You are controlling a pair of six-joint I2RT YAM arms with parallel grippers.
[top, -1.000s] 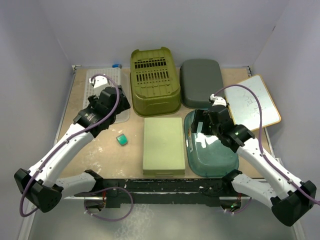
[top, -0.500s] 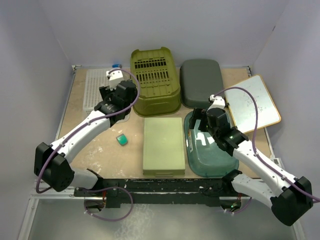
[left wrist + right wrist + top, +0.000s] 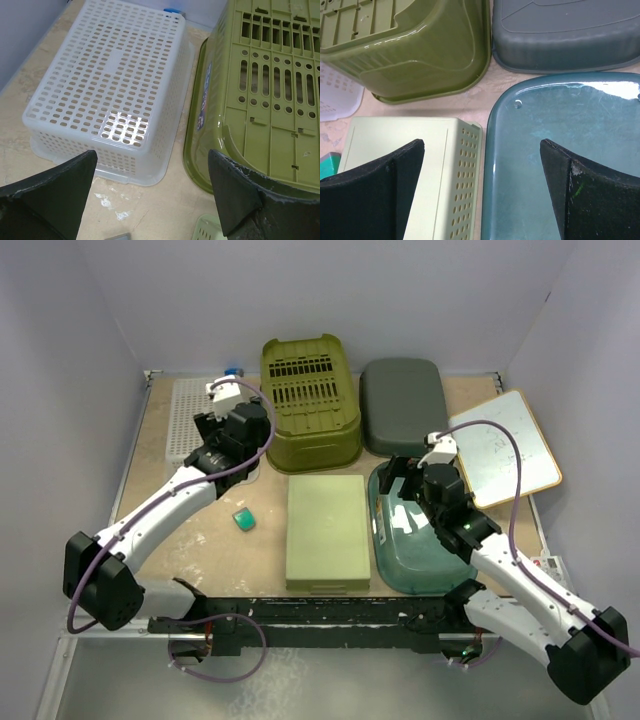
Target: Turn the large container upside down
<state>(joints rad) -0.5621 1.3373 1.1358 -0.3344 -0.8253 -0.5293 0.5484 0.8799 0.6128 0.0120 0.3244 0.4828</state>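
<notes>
Since half a second ago the left gripper has edged toward 9 o'clock. Its jaws are spread wide and empty above the gap between the white basket and the large olive container, which lies bottom-up at 12 o'clock. The rim sticker is unreadable. The right gripper, likewise released, hangs over the teal tub. Scribbles on the whiteboard at 2 o'clock are illegible.
</notes>
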